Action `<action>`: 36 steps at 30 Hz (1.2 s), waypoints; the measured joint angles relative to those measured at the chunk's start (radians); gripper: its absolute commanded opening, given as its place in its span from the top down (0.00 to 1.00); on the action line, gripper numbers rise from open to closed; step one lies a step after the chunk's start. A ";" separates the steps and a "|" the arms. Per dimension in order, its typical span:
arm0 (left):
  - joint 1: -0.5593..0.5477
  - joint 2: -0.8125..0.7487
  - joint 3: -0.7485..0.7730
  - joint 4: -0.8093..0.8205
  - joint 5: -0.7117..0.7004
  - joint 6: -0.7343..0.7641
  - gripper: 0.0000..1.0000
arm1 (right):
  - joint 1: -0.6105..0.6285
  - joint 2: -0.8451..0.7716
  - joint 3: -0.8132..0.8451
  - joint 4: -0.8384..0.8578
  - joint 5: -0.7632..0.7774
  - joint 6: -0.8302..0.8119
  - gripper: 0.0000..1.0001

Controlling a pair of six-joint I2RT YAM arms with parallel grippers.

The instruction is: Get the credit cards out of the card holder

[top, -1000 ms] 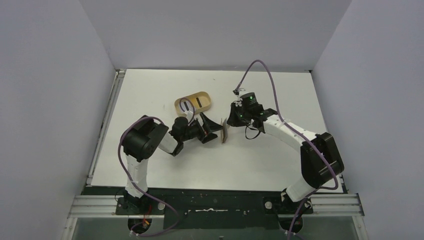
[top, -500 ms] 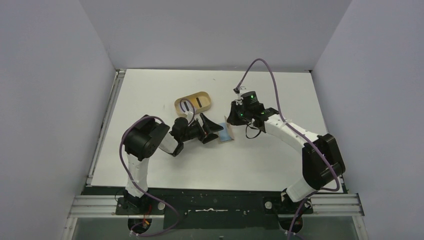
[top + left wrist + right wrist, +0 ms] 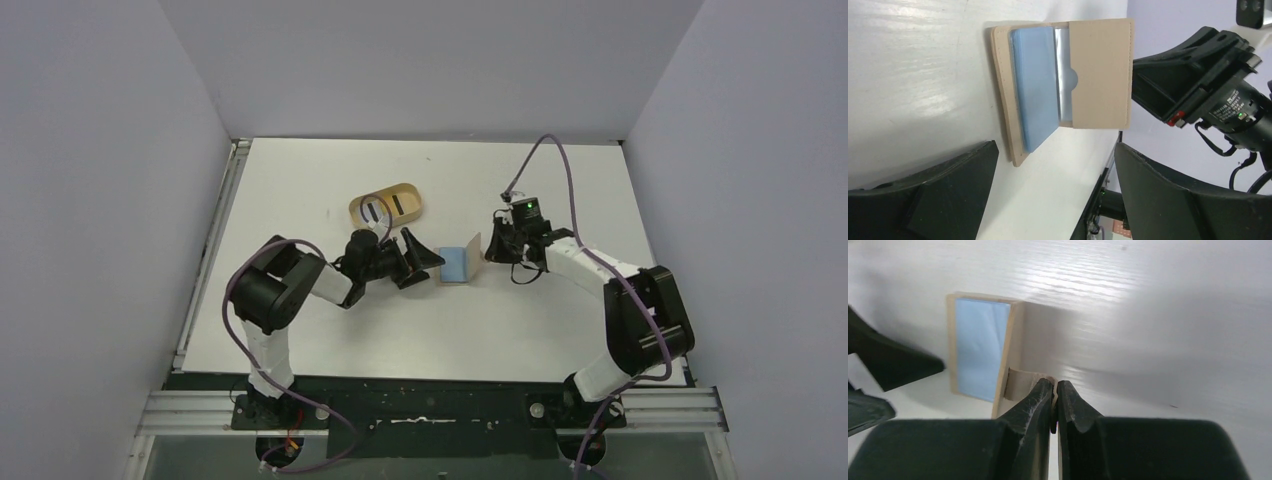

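The right gripper (image 3: 1054,390) is pinched together on the little snap tab (image 3: 1020,382) of the card holder (image 3: 1100,75), holding that half tilted up off the table (image 3: 520,330) while the other half lies flat; the left gripper (image 3: 428,262) hovers just to the left of the card holder, jaws wide apart and nothing between them; we see a light blue credit card (image 3: 1035,90) lying on the flat half, covering most of it, and we cannot tell whether it sits in a sleeve or rests loose; in the pocket of the raised half, behind a thumb notch, something pale and silvery shows, and whether that is a second card or a clear window we cannot say; an oval wooden tray (image 3: 385,205) sits well to the left of the card holder and farther back; we judge the card to be light, thin, stiff and smooth, so it will likely slide easily but offer little to grab from above; the best hold seems to be its long outer edge, the one facing the left gripper, with one finger slipped under and the other on top; the card holder itself looks soft, light and floppy, so we expect it to drag along with any pull unless the tab pinch holds; that pinch is on a small strip and could slip.
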State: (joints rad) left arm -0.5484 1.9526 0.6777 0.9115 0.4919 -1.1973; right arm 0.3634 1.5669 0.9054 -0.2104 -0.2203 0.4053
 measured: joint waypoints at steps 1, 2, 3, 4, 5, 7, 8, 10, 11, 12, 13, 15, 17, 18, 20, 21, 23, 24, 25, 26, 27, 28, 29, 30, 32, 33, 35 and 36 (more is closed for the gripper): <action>0.000 -0.016 0.001 -0.034 -0.007 0.017 0.13 | -0.018 0.001 -0.011 0.000 0.003 0.000 1.00; 0.000 -0.031 0.003 -0.065 -0.012 0.035 0.14 | -0.031 0.002 -0.018 0.000 0.004 0.000 1.00; 0.000 -0.045 0.005 -0.097 -0.018 0.053 0.13 | -0.048 0.005 -0.024 -0.003 0.008 0.000 1.00; 0.000 -0.055 0.008 -0.122 -0.023 0.065 0.13 | -0.061 0.010 -0.026 -0.005 0.014 0.000 1.00; 0.000 -0.064 0.013 -0.150 -0.027 0.080 0.13 | -0.069 0.017 -0.026 -0.005 0.021 0.000 1.00; -0.001 -0.074 0.028 -0.195 -0.035 0.105 0.14 | -0.074 0.034 -0.026 -0.012 0.038 -0.001 1.00; -0.002 -0.075 0.034 -0.207 -0.037 0.112 0.14 | -0.075 0.046 -0.026 -0.021 0.051 -0.001 0.96; -0.005 -0.076 0.048 -0.235 -0.040 0.126 0.14 | -0.076 0.075 -0.025 -0.046 0.081 -0.001 0.78; -0.007 -0.077 0.055 -0.246 -0.043 0.134 0.14 | -0.076 0.091 -0.023 -0.063 0.098 -0.002 0.68; -0.008 -0.077 0.061 -0.258 -0.043 0.140 0.13 | -0.077 0.097 -0.012 -0.071 0.104 0.002 0.56; -0.010 -0.079 0.066 -0.270 -0.045 0.146 0.13 | -0.077 0.104 0.003 -0.084 0.129 0.002 0.45; -0.014 -0.082 0.076 -0.296 -0.050 0.161 0.13 | -0.080 0.113 0.023 -0.097 0.159 0.001 0.22; -0.020 -0.089 0.089 -0.329 -0.059 0.179 0.13 | -0.081 0.107 0.024 -0.104 0.184 -0.003 0.09; -0.022 -0.092 0.095 -0.345 -0.063 0.189 0.13 | -0.081 0.101 0.021 -0.112 0.192 -0.005 0.04; -0.026 -0.096 0.103 -0.369 -0.071 0.203 0.14 | -0.081 0.074 0.002 -0.122 0.201 -0.008 0.00; -0.027 -0.097 0.108 -0.380 -0.074 0.210 0.14 | -0.081 0.053 -0.008 -0.127 0.203 -0.009 0.00; -0.029 -0.098 0.114 -0.393 -0.079 0.216 0.14 | -0.074 -0.015 -0.026 -0.145 0.207 -0.010 0.00; -0.029 -0.098 0.115 -0.396 -0.081 0.216 0.14 | -0.069 -0.055 -0.027 -0.153 0.210 -0.010 0.01; -0.029 -0.098 0.115 -0.397 -0.084 0.215 0.14 | -0.060 -0.089 -0.027 -0.151 0.215 -0.009 0.01; -0.029 -0.098 0.115 -0.397 -0.088 0.214 0.14 | -0.039 -0.135 -0.024 -0.150 0.227 -0.010 0.01; -0.029 -0.098 0.115 -0.396 -0.092 0.211 0.15 | -0.018 -0.163 -0.019 -0.151 0.232 -0.011 0.00; -0.029 -0.098 0.114 -0.394 -0.096 0.209 0.15 | 0.013 -0.188 -0.009 -0.153 0.245 -0.012 0.00; -0.028 -0.098 0.112 -0.392 -0.099 0.204 0.15 | 0.047 -0.203 0.006 -0.153 0.254 -0.013 0.00; -0.026 -0.098 0.110 -0.389 -0.101 0.200 0.15 | 0.081 -0.208 0.024 -0.153 0.261 -0.013 0.00; -0.021 -0.100 0.101 -0.380 -0.105 0.187 0.15 | 0.132 -0.201 0.056 -0.150 0.266 -0.012 0.00; -0.016 -0.104 0.096 -0.378 -0.108 0.183 0.15 | 0.155 -0.193 0.070 -0.148 0.266 -0.012 0.00; -0.003 -0.112 0.085 -0.377 -0.114 0.179 0.15 | 0.185 -0.169 0.085 -0.137 0.269 -0.003 0.00; 0.006 -0.118 0.078 -0.377 -0.116 0.176 0.15 | 0.192 -0.158 0.087 -0.132 0.273 0.002 0.00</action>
State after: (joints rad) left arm -0.5426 1.8347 0.7559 0.5343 0.3756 -1.0210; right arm 0.5549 1.4090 0.9928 -0.3420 0.0525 0.4076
